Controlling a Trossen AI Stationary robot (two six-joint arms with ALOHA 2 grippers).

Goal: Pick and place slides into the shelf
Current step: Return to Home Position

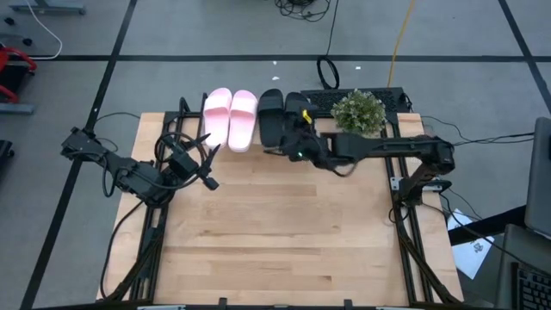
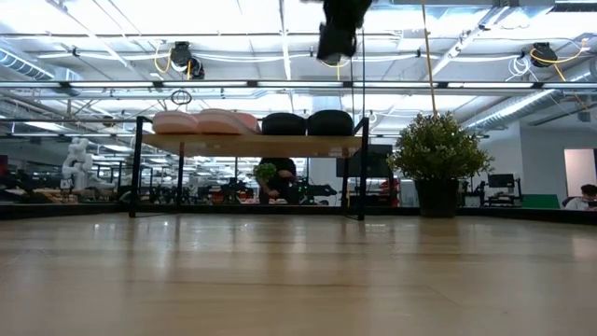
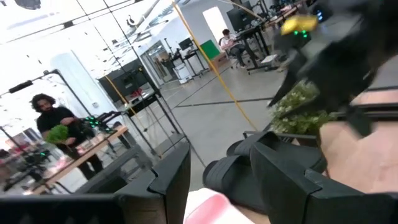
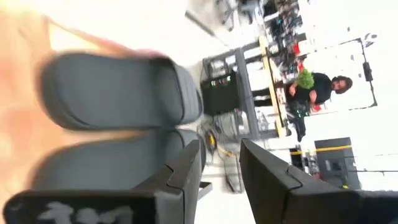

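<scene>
The shelf (image 2: 247, 145) has a light wooden board on thin black metal legs; the pink slides (image 1: 231, 118) look smooth and matt (foam or rubber, hard to tell); the black slides (image 1: 270, 116) are matt too; the tabletop (image 1: 275, 232) is pale planked wood, faintly glossy.

Two black slides (image 4: 115, 90) lie side by side; the right gripper (image 4: 219, 155), jaws apart, hangs just beside them

1. A bushy potted plant (image 1: 358, 112) stands on the wooden desk (image 1: 275, 232), near its far edge.
2. A person (image 3: 53, 121) stands in the room beyond, with something leafy green in front of them.
3. A yellow cable (image 1: 400, 39) crosses the grey floor.
</scene>
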